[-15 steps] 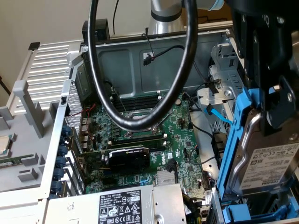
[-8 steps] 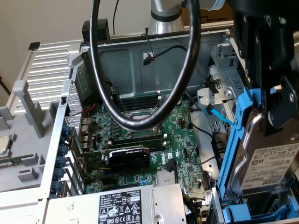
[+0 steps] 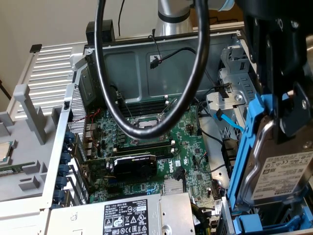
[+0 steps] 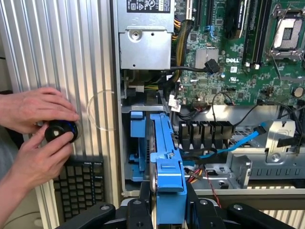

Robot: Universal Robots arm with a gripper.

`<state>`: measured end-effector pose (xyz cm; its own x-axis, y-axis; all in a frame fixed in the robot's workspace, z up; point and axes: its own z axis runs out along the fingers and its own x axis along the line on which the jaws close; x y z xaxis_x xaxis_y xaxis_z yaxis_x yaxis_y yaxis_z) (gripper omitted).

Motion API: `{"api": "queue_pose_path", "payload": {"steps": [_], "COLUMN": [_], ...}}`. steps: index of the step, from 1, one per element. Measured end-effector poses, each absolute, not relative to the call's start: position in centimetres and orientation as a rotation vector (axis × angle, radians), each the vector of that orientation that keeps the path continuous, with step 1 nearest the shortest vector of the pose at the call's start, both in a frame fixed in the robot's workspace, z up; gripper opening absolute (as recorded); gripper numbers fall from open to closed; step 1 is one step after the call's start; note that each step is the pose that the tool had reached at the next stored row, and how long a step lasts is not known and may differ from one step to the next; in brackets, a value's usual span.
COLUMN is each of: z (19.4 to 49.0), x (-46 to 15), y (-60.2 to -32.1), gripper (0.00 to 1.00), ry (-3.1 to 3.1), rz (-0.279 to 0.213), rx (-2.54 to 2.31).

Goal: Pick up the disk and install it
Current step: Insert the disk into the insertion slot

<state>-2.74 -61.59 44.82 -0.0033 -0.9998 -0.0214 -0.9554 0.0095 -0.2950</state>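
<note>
Nearby: hands [image 4: 38, 160] on knob [image 4: 59, 131]; cable [image 4: 224, 149] beside disk [image 3: 286, 171].

Ribbed silver surface [image 4: 28, 57] (maybe the bench top) alongside the open computer case [image 3: 132, 63] and black keyboard [image 4: 81, 183]

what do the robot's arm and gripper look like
The arm is a silver-grey metal tube with a pale blue cap at a joint. The gripper is black and angular, with small silver screw heads. A thick black cable loops down beside it.
</note>
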Motion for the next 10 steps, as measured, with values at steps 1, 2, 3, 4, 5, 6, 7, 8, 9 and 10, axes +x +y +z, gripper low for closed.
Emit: {"api": "queue_pose_path", "payload": {"steps": [1,2,3,4,5,6,7,8,9,10], "z": [44.78,44.75,44.73,44.69,44.66,44.65,44.64,44.62,44.59,44.56], "x": [-2.76,-2.77,-2.77,-2.77,-2.77,-2.77,-2.77,-2.77,-2.77,-2.77], "y": [-61.59,-61.59,-61.59,-61.59,-61.59,-61.59,-61.59,-61.59,-61.59,-61.60], "gripper": [0.37,0.37,0.37,0.37,0.37,0.37,0.37,0.37,0.37,0.37], "ry": [2.058,2.058,2.058,2.058,2.058,2.058,2.058,2.058,2.058,2.058], "rz": [-0.288,-0.288,-0.288,-0.288,-0.288,-0.288,-0.288,-0.288,-0.288,-0.288], "rx": [-2.045,-2.045,-2.045,-2.045,-2.045,-2.045,-2.045,-2.045,-2.045,-2.045]}}
